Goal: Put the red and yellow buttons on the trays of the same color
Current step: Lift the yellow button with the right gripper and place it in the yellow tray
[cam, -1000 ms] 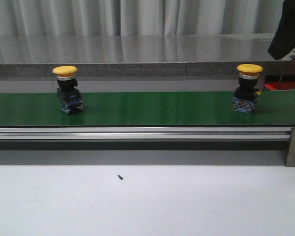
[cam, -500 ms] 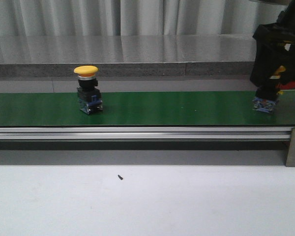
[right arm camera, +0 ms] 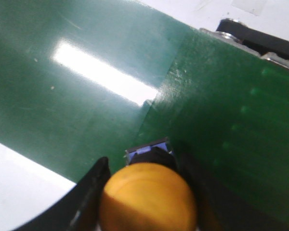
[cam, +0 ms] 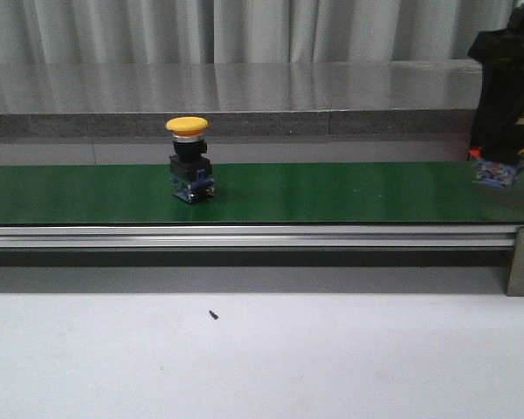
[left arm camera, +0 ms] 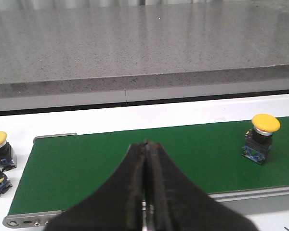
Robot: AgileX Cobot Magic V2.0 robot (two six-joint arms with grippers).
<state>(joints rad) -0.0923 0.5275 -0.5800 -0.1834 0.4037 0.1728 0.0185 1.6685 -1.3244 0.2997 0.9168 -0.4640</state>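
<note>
Right gripper [right arm camera: 147, 202] clamped around yellow button [right arm camera: 148, 197] above green belt [right arm camera: 62, 96].

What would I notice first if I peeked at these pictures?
Probably the yellow button standing upright by itself on the long green belt, a little left of the middle. Next, at the belt's right end, the right gripper is closed around another yellow button, which looks lifted just off the belt. The left gripper is shut and holds nothing.
</note>
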